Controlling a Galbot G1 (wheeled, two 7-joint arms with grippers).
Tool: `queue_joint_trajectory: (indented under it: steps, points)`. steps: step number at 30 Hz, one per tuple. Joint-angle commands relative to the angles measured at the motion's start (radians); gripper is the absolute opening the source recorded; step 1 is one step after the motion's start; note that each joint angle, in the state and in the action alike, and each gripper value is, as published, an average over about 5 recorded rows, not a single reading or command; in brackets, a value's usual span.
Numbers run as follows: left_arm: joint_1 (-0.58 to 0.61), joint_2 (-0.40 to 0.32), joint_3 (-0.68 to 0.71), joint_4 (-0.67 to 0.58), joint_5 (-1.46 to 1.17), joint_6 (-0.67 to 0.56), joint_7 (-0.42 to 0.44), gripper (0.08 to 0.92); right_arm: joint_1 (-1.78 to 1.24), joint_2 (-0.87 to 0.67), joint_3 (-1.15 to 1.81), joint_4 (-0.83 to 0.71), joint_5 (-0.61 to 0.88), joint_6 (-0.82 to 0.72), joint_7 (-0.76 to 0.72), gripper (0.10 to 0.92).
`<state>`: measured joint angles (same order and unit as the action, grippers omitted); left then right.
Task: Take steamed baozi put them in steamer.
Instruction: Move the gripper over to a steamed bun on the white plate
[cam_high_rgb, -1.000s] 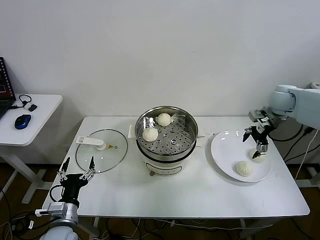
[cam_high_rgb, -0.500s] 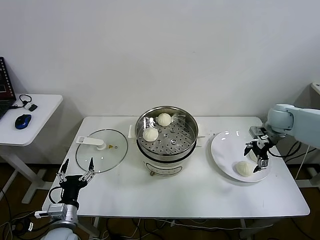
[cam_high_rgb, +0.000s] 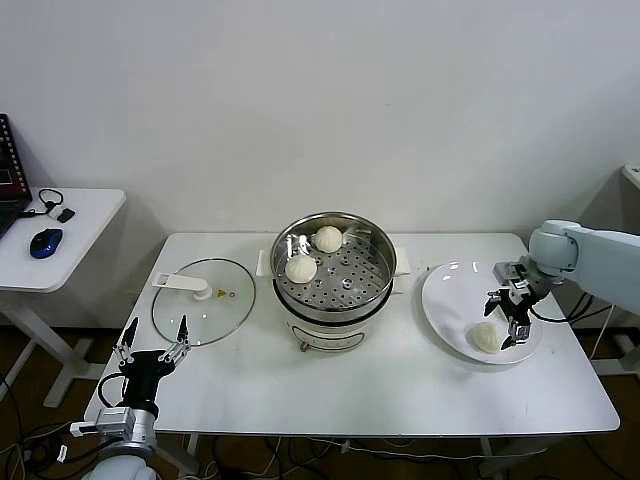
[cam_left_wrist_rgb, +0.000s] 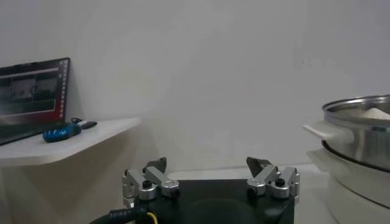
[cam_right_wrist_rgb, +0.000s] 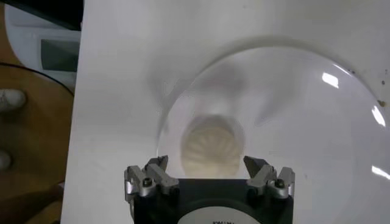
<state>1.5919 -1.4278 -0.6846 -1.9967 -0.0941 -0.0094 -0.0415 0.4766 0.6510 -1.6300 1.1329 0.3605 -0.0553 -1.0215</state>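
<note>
Right gripper hovered low over the plate, fingers spread wide and empty, astride one bun. Second plate bun seen only from the head. Two buns lay inside the steamer. Left gripper parked off the table's front corner, spread, holding nothing.
</note>
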Motion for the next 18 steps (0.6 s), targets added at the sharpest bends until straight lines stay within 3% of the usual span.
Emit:
queue_joint_trajectory:
  steps: [1,18]
  points:
    - [-0.003,0.004,-0.002,0.003,-0.002,0.002,0.001,0.823,-0.069,0.012,0.062,-0.042,-0.019,-0.003,0.004,0.823]
    - [-0.010,0.010,-0.002,0.021,-0.007,-0.001,0.000,0.823,-0.116,0.023,0.089,-0.071,-0.039,-0.002,0.002,0.823]
